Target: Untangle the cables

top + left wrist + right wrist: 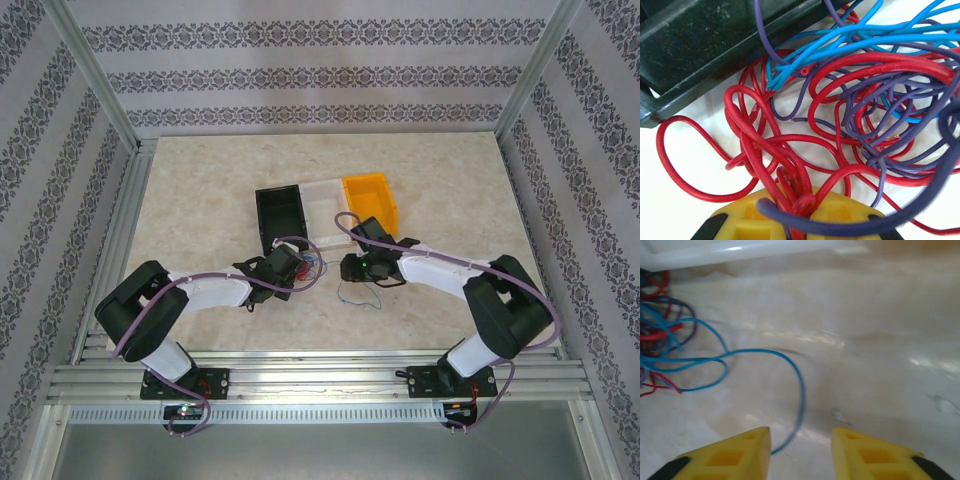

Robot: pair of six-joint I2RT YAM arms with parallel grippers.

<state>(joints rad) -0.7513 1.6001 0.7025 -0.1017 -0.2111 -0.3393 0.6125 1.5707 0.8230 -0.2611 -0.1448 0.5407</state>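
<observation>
The cables, thin red, blue and purple loops in one tight clump, lie on the table just before the black bin, between the arms. The left claw is clamped on red strands at the clump's near edge. One blue strand trails from the clump toward the right claw, whose jaws stand apart, the strand looping on the table on the claw's near side; the clump lies left of it.

Walls: pale paper with dark floral bands, on the far, left and right sides.
Frame: aluminium posts at the far corners; slotted rails along the near edge.
Table: beige marbled top, softly lit.
</observation>
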